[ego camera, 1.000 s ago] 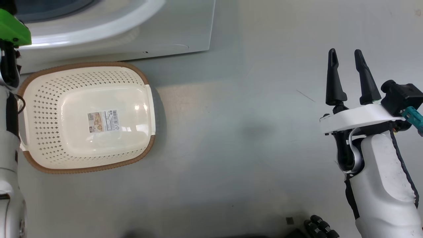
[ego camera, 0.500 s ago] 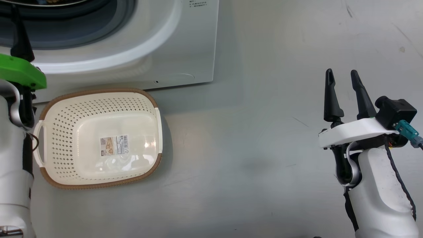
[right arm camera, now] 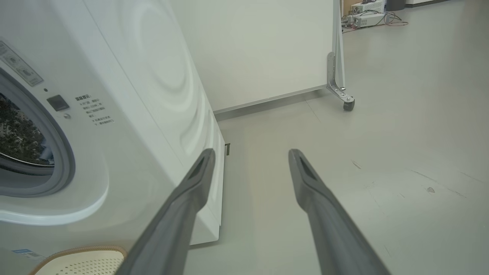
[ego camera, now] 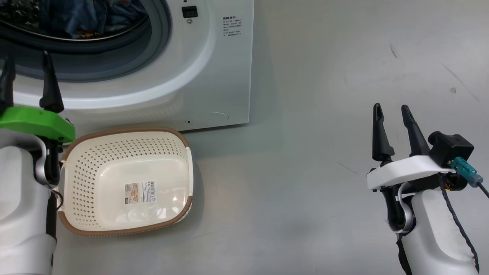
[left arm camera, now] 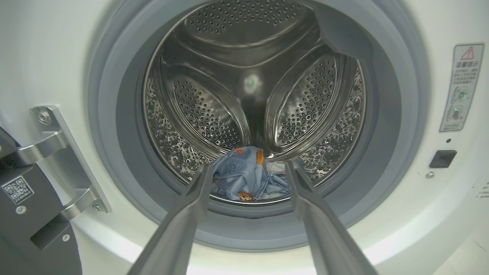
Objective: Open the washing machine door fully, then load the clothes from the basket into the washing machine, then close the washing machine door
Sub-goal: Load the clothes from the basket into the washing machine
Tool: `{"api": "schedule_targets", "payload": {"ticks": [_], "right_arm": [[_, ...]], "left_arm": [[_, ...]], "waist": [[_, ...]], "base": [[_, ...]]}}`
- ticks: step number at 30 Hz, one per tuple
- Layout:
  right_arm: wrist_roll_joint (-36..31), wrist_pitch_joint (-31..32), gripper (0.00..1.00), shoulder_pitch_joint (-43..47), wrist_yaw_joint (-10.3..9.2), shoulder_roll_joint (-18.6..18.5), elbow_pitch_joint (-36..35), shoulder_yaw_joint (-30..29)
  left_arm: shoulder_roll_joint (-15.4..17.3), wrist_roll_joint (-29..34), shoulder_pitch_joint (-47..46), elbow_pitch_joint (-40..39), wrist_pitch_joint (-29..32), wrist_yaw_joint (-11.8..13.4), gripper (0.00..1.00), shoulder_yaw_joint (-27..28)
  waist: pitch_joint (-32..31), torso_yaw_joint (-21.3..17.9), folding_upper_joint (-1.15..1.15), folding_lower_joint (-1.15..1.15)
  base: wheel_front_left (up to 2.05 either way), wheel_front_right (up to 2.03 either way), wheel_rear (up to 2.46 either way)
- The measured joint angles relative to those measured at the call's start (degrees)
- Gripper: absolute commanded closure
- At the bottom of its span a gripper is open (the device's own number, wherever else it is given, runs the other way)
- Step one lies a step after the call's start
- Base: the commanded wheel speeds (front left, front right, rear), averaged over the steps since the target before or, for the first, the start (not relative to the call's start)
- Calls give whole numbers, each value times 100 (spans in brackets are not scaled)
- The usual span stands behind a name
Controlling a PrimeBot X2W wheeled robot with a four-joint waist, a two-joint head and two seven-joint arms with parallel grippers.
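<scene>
The washing machine (ego camera: 214,76) stands open at the top left, its steel drum (left arm camera: 252,76) facing my left gripper. The light blue clothes (left arm camera: 244,177) lie at the bottom of the drum and also show through the opening in the head view (ego camera: 80,17). A dark hinge-side part of the washing machine door (left arm camera: 23,217) shows at the left edge, swung away from the opening. The basket (ego camera: 95,152) sits on the floor before the machine with nothing in it. My left gripper (ego camera: 27,82) hangs open in front of the opening, holding nothing. My right gripper (ego camera: 393,128) is open over bare floor, far right.
The metal door hinge (left arm camera: 57,152) juts out left of the opening. A white panel on a caster (right arm camera: 345,103) stands behind the machine. Grey floor stretches right of the machine. The basket rim (right arm camera: 76,254) shows at the bottom left of the right gripper's view.
The head camera has tilted up, bringing the drum opening and clothes into view. The left gripper has drawn back from the machine toward me; its fingers now show. The right gripper stays open.
</scene>
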Motion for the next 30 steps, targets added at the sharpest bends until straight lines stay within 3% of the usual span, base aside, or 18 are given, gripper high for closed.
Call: {"api": "schedule_targets", "payload": {"ticks": [10,19,30], "right_arm": [[-4,0,0,144,2,3,-1,45],[-314,0,0,163,0,-29,-73,9],[-332,0,0,277,-1,-19,-149,-75]], "left_arm": [[-49,240,1010,-742,0,107,0,274],[-378,296,1726,-1312,0,125,0,455],[-465,553,2455,-1734,1,170,0,570]], "waist": [[-364,-39,0,0],[-485,-102,0,0],[-618,-60,0,0]], "base": [[0,0,0],[0,0,0],[0,0,0]]}}
